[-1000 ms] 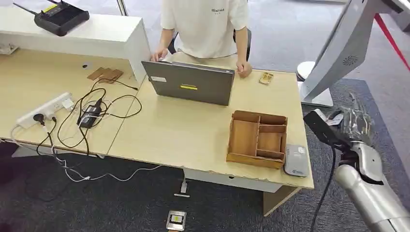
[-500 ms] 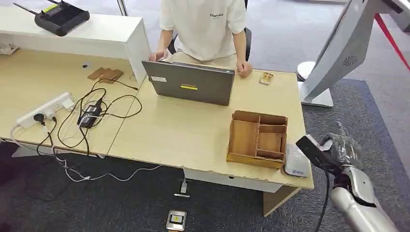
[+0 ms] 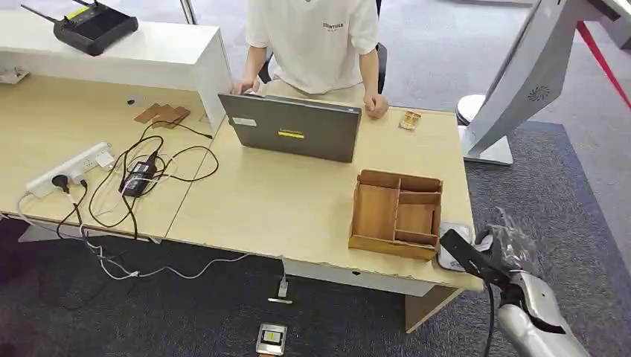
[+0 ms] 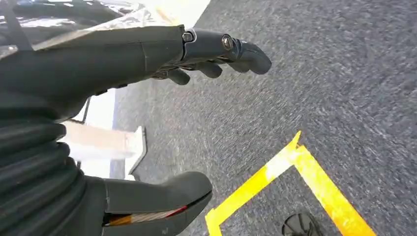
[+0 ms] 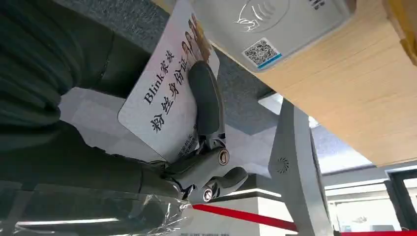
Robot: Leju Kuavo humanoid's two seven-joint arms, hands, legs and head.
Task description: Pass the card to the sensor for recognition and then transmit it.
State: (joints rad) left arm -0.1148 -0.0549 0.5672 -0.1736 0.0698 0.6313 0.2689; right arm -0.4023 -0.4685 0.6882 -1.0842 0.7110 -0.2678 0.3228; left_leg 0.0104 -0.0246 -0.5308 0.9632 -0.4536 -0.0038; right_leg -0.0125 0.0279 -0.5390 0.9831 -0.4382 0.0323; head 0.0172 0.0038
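Right hand (image 5: pixel 196 147) grasps the card (image 5: pixel 167 93), a finger pressed across its printed face. The card's far edge lies just beside the sensor (image 5: pixel 275 24), a grey reader on the desk (image 3: pixel 298 201) corner next to the wooden tray (image 3: pixel 396 213); the card apparently still sits off the desk edge, not over the reader. Head view places the right hand (image 3: pixel 506 249) beside the sensor (image 3: pixel 454 249) (card hidden there). Left hand (image 4: pixel 162 54) hangs above the carpet, fingers apart, grasping nothing, so the right is nearer
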